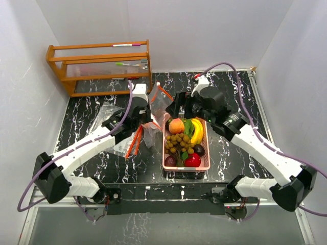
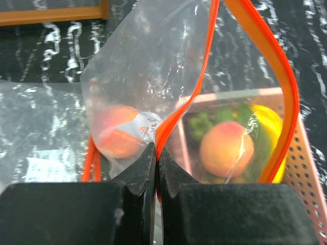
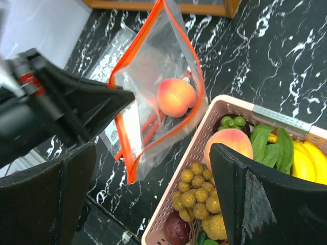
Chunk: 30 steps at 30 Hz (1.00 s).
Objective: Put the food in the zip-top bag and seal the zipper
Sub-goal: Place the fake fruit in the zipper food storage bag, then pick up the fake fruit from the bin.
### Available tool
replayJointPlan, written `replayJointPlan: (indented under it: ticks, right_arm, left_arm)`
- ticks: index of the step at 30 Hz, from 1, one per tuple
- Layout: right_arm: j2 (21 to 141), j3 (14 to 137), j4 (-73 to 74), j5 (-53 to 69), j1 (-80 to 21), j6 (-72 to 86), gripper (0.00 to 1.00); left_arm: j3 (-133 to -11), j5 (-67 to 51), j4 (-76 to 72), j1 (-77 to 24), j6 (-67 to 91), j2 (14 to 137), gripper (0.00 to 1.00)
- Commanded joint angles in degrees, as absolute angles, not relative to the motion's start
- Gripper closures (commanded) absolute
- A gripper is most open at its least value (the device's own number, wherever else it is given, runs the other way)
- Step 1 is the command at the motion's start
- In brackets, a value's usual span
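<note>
left gripper [image 2: 156, 158]: pinched tight on one lip of the zip-top bag [image 3: 148, 66], holding it up off the table
right gripper [image 3: 152, 158]: fingers spread wide, nothing between them, hovering between the bag mouth and the far end of the pink basket [image 3: 186, 168]
food location: one bagged peach [image 3: 176, 97] is inside the bag; everything else sits in the basket, just beside the bag
count, bag: 1 peach
count, basket: 1 basket peach [image 3: 228, 143], 1 longan bunch [image 3: 199, 196], 1 banana bunch [image 1: 197, 131], 2 dark fruits [image 1: 199, 149], 1 red fruit [image 1: 192, 161], plus some green leaves (we can't make out any cucumbers)
count, other: several spare bags [image 1: 104, 115] flat on the table to the left, 1 wooden rack [image 1: 102, 66] at the back
risk 1: we hold the bag by a single lip, so added weight may drag the film out of the pinch
risk 2: the mouth is soft and only partly open, so a fruit released off-centre could hit the orange zipper and roll onto the table
risk 3: the wide fingers could catch the basket rim on descent and shove the basket
risk 4: the longan bunch is loose, so it may shed or foul the zipper track at sealing
risk 5: the round fruits are smooth, and a shallow grasp could let one pop out
</note>
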State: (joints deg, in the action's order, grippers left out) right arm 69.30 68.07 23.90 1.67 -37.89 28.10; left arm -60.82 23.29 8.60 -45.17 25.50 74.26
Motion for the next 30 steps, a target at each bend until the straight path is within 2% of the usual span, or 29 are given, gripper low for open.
replayJointPlan:
  ticks: [1, 6, 11, 19, 30]
  right_arm:
    - [64.9, 72.3, 24.3, -1.8, -38.2, 24.7, 0.02]
    - [68.1, 71.9, 29.7, -5.7, -38.0, 23.1, 0.01]
    - [74.5, 69.7, 30.2, -9.8, -38.0, 24.1, 0.02]
    - [82.9, 66.9, 27.3, -6.5, -38.1, 24.6, 0.02]
    - [88.7, 62.6, 24.0, -7.4, -38.5, 25.3, 0.02]
  left_arm:
    - [-61.1, 25.8, 11.1, -40.7, 24.3, 73.6, 1.0]
    - [-64.9, 28.4, 14.8, -39.8, 20.8, 69.1, 1.0]
    - [-63.5, 24.3, 15.7, -39.7, 21.6, 68.5, 1.0]
    - [-63.9, 22.5, 17.2, -39.7, 19.0, 64.5, 1.0]
    - [-61.0, 25.5, 18.8, -39.7, 18.6, 59.5, 1.0]
